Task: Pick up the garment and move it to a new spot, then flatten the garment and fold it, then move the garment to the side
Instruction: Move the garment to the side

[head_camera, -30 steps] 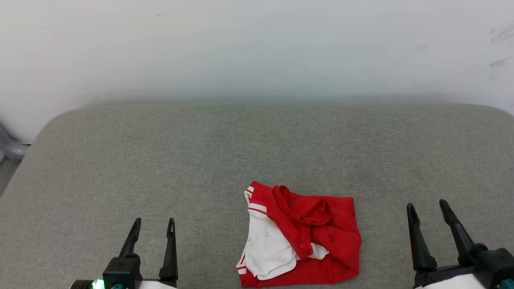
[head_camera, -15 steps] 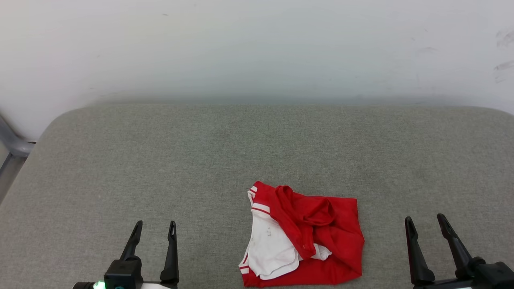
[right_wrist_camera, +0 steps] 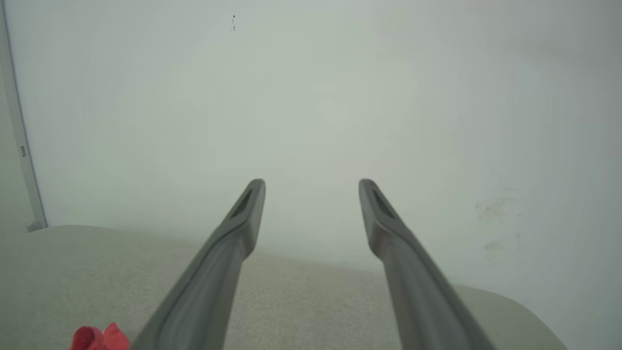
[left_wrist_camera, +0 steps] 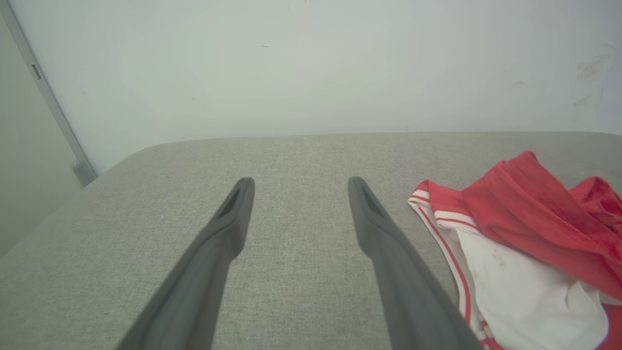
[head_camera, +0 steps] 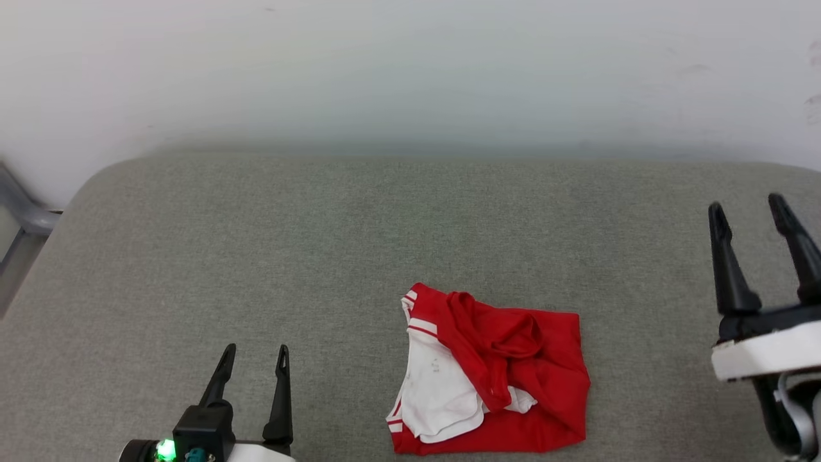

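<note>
The garment point(head_camera: 507, 378), red with a white sleeve and striped trim, lies crumpled in a heap on the grey fabric surface point(head_camera: 321, 244), near its front edge. In the left wrist view the garment point(left_wrist_camera: 525, 243) lies to the right of my fingers. My left gripper point(head_camera: 255, 351) stands open at the lower left, well clear of the cloth, with nothing between its fingers. Raised at the far right, my right gripper point(head_camera: 747, 208) is open and empty. A red fold of the garment point(right_wrist_camera: 99, 339) peeks in at the bottom left of the right wrist view.
A pale wall point(head_camera: 410, 70) rises right behind the padded surface. A grey metal frame piece point(head_camera: 25, 221) stands at the left beyond the rounded corner. Bare fabric stretches to the left of and behind the heap.
My right gripper has risen and moved forward at the right side. The head camera has shifted slightly. The garment and my left gripper have stayed in place.
</note>
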You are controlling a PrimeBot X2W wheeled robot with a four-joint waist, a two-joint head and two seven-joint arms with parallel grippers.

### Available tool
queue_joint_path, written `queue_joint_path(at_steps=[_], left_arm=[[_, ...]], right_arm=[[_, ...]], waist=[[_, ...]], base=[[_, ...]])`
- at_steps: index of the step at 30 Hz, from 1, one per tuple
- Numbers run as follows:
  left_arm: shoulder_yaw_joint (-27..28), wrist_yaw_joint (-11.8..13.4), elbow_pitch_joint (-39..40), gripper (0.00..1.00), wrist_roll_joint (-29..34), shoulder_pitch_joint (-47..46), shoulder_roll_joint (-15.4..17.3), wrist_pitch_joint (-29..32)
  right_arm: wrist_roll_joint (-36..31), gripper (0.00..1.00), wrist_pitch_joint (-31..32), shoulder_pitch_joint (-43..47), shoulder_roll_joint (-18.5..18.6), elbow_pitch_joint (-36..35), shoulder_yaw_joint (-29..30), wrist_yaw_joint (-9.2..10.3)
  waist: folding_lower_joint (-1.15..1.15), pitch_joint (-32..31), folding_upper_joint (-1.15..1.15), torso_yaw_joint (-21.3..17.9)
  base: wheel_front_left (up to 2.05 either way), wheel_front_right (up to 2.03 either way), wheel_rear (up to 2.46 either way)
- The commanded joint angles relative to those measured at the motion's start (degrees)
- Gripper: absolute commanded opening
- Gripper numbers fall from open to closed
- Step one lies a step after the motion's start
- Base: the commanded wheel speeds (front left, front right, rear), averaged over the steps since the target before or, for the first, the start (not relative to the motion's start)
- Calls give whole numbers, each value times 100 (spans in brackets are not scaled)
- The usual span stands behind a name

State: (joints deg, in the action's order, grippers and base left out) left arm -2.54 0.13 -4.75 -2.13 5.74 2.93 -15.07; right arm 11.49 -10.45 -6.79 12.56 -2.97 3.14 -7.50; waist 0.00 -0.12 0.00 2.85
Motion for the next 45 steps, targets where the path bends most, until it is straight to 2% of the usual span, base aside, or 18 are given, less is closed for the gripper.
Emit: queue_joint_path(at_steps=[1,7,14,20,24,29,35,41,45], left_arm=[[-15,-32,-26,100,15,-111,2,-12],[-75,-49,-61,100,22,-265,-1,-12],[-100,-12,-21,100,4,-292,-2,-12],[-130,-14,8,100,-5,-329,-3,-12],[-179,-30,16,100,-19,-415,-4,-12],[-205,-19,17,100,-47,-536,-6,-12],[-259,-43,14,100,-64,-704,-6,-12],[-297,-60,-26,100,-70,-871,-6,-12],[-323,-36,-41,100,-100,-912,-6,-12]], right_arm=[[102,100,220,-336,269,7,-108,4],[616,100,1139,-1111,901,169,-527,4],[1523,100,2931,-1467,1533,582,-1349,4],[2344,100,4385,-1233,1665,986,-1784,4],[2695,100,5002,-1097,1752,1139,-2035,4],[2922,100,5188,-1004,1583,1351,-2168,4],[3012,100,5012,-1082,1259,1789,-2310,4],[3077,100,4856,-969,948,2384,-2816,2],[3070,100,4592,-891,901,2640,-3145,1]], waist=[[0,68,0,77],[0,170,0,208],[0,235,0,301],[0,351,0,366],[0,503,0,443],[0,725,0,524],[0,1009,0,630],[0,1184,0,741],[0,1230,0,792]], base=[[0,0,0],[0,0,0],[0,0,0],[0,0,0],[0,0,0],[0,0,0],[0,0,0],[0,0,0],[0,0,0]])
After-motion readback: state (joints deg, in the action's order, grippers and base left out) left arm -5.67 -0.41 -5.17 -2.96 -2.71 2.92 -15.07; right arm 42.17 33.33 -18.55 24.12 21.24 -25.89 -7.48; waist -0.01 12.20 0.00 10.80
